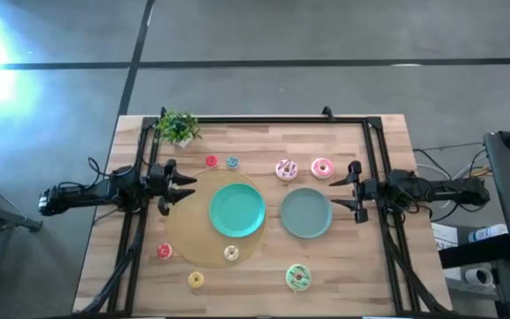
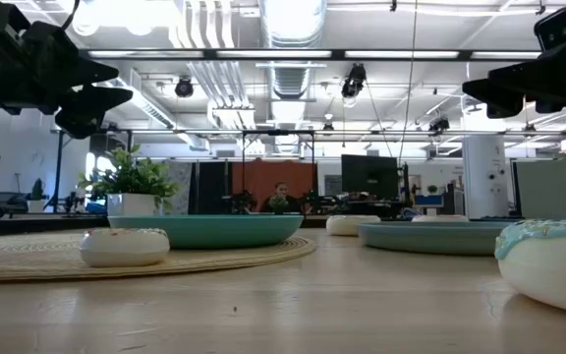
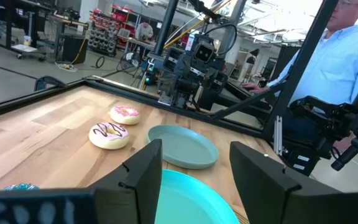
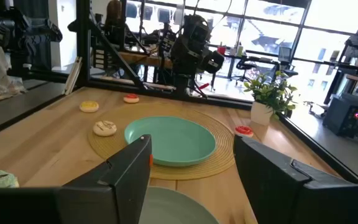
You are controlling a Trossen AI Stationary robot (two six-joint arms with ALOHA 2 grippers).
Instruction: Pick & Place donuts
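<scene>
Both grippers hover above the table, open and holding nothing. My left gripper (image 1: 187, 188) is at the left edge of the round woven mat, facing the teal plate (image 1: 237, 210). My right gripper (image 1: 349, 190) is just right of the grey-green plate (image 1: 305, 213). The purple-striped donut (image 1: 286, 169) and the pink donut (image 1: 322, 167) lie flat beyond the grey-green plate. The green donut (image 1: 297, 277) lies near the table's near edge. Tiny donuts: red (image 1: 211, 161), blue (image 1: 232, 162), another red (image 1: 164, 251), yellow (image 1: 196, 280), and cream (image 1: 231, 253) on the mat.
A small potted plant (image 1: 177, 128) stands at the far left corner. A black frame (image 1: 264, 119) runs along the far edge and down both sides. A person in a light blue shirt (image 3: 347, 56) stands beyond the table's right side. Bare wood lies between the near donuts.
</scene>
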